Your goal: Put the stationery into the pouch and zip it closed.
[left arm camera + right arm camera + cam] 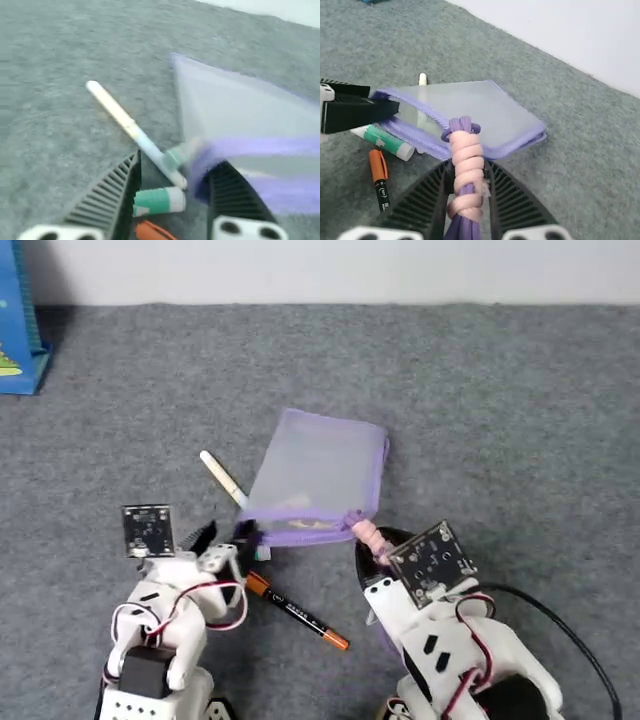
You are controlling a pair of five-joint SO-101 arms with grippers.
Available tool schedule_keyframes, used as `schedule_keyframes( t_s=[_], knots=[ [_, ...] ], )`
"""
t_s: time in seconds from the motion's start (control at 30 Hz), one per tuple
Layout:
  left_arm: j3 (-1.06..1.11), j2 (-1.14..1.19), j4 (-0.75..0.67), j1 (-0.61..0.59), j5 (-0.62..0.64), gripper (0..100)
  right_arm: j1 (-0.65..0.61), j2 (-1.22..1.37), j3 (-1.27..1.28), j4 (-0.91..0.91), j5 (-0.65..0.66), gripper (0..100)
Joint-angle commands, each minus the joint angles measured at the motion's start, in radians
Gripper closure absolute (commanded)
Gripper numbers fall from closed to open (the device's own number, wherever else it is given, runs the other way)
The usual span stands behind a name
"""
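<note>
A translucent purple pouch (318, 475) (240, 110) (470, 105) lies with its front edge held up in the middle of the grey mat. My right gripper (370, 538) (466, 170) is shut on the pink braided zipper pull (467, 160) at the pouch's near right corner. At the near left corner, my left gripper (222, 535) (177, 165) is open, with the pouch's purple edge against the inside of one finger (230, 200). A white pen (222, 478) (122, 120) lies beside the pouch's left side. A green-and-white glue stick (159, 200) (382, 141) and an orange marker (297, 612) (380, 177) lie just in front of the pouch.
A blue box (18, 330) stands at the far left by the white wall. Grey mat (500, 420) stretches open to the right of and behind the pouch. A black cable (560, 625) runs from the right arm.
</note>
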Motion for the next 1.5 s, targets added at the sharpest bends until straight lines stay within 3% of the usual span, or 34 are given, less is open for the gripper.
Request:
schedule_keyframes(
  t_s=[0.0, 0.3, 0.37, 0.47, 0.5, 0.67, 0.8, 1.03, 1.23, 1.47],
  knots=[
    [-0.038, 0.005, -0.021, -0.057, 0.009, 77, 0.002, 0.002, -0.068, 0.005, -0.014, 99.1],
    [0.004, 0.006, -0.018, 0.037, 0.005, 75, 0.001, 0.002, -0.069, 0.005, -0.018, 99.1],
    [0.002, 0.006, -0.02, 0.04, 0.005, 80, 0.001, 0.002, -0.069, 0.005, -0.018, 98.7],
    [-0.001, 0.005, -0.023, 0.04, 0.003, 95, 0.002, 0.002, -0.071, 0.005, -0.02, 97.6],
    [-0.001, 0.005, -0.034, 0.04, 0.006, 100, 0.004, 0.002, -0.071, 0.005, -0.021, 95.7],
    [-0.056, 0.005, -0.048, -0.009, 0.017, 99, 0.005, 0.001, -0.141, 0.058, -0.129, 79.0],
    [-0.151, 0.005, -0.044, -0.081, 0.107, 99, 0.002, 0.001, -0.244, 0.143, -0.147, 70.0],
    [-0.331, 0.009, -0.025, -0.19, 0.132, 99, 0.002, 0.013, -0.269, 0.156, -0.147, 71.8],
    [-0.501, 0.011, 0.138, -0.279, 0.129, 99, 0.002, 0.039, -0.267, 0.148, -0.147, 76.9],
    [-0.561, 0.011, 0.307, -0.288, 0.107, 99, 0.001, 0.285, -0.267, 0.147, -0.226, 78.6]
  ],
)
